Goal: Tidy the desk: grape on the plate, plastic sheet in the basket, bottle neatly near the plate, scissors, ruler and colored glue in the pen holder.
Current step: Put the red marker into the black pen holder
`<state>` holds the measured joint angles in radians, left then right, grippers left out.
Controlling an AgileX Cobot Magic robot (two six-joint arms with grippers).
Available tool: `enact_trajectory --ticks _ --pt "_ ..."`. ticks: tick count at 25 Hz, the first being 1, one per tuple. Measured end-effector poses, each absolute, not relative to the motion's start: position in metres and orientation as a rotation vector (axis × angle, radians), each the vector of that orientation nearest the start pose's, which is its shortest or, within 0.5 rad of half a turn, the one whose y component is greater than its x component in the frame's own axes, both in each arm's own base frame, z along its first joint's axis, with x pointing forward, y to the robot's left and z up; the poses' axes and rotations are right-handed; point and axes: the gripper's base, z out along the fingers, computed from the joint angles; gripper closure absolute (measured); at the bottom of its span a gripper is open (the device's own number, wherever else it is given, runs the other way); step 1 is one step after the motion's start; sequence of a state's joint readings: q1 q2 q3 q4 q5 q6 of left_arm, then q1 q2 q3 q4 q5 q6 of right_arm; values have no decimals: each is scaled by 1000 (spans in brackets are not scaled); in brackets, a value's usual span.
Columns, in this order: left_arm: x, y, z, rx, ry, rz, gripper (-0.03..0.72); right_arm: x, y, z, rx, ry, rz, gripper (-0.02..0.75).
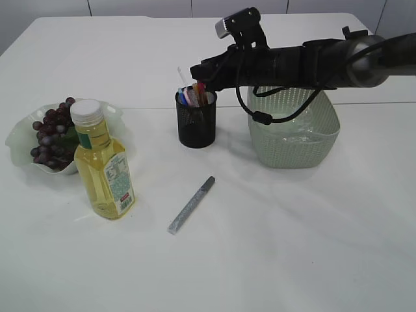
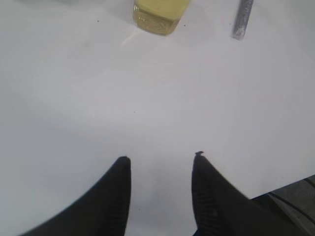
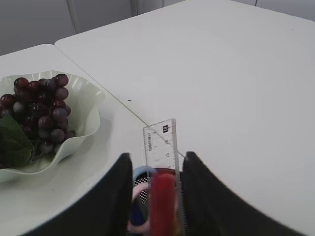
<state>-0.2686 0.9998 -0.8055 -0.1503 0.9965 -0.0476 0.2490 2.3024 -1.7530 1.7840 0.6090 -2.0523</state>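
We take the pen holder (image 1: 196,123) as our starting point: a black mesh cup standing upright on the white table (image 1: 292,247), a little behind centre. It holds a clear ruler (image 3: 161,143), whose top edge rises above the rim, a red stick (image 3: 163,204), and handles in blue and pink that we cannot identify further. The right gripper (image 3: 155,196) hangs directly over the cup, its arm reaching in from the right of the exterior view. In the right wrist view its two fingers (image 3: 115,196) stand parted on either side of the ruler and the red stick; we cannot tell whether they touch either one.

Just to the right of the cup stands the pale green basket (image 1: 325,140), with something clear lying inside it. In front of the cup, well apart from it, a grey glitter glue stick (image 1: 191,205) lies flat on the table, slanted.

At the left we see the bottle (image 1: 104,166), upright, white-capped and filled with yellow liquid, just beside the wavy-edged plate (image 1: 23,130). The grapes (image 1: 53,133) rest on that plate as a dark red bunch with a green leaf.

The left gripper (image 2: 161,160) hovers well above bare table, its fingers spread and holding nothing, with the bottle's base and the glue stick's end beyond it.
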Motion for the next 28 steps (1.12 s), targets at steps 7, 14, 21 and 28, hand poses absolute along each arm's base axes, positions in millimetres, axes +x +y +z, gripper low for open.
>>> enact_trajectory --ticks 7,14,21,28 --pt "163 -57 296 227 2679 -294 381 494 177 202 -734 1714 629 367" --pt "163 -57 296 228 2681 -294 381 472 167 271 -661 1839 620 362" --pt "163 -57 296 228 2681 -294 381 428 161 304 -615 2218 650 360" --pt "163 -57 296 228 2681 -294 381 387 195 297 -538 2577 524 360"
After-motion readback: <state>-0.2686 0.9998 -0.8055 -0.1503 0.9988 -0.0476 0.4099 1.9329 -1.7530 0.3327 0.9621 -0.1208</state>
